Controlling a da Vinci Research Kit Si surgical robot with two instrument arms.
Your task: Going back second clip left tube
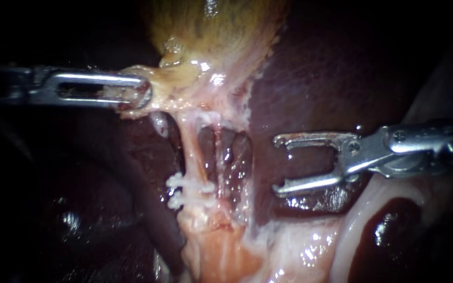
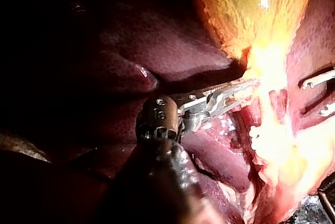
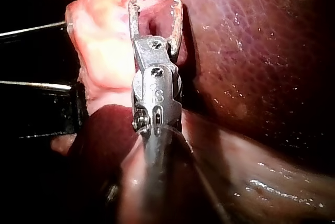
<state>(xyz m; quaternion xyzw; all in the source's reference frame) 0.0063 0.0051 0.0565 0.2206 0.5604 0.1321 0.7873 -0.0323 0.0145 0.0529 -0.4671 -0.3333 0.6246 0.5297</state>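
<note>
Much of the scene is dark liver (image 1: 315, 78), spreading on both sides of the left tube (image 1: 191, 152). Above the tube sits the yellowish gallbladder (image 1: 216, 31), its pale lower edge clamped by the left instrument (image 1: 140, 91). Apart from the tube, to its right, the right instrument (image 1: 279, 163) holds its jaws wide and empty. Two white clips cross the tube low down.

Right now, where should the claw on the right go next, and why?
Probably slide the right instrument back toward the right, away from the left tube. Its jaws stand open and empty, apart from the tube, and two white clips already sit across it. The left instrument, shut on pale tissue, holds things stretched.
</note>
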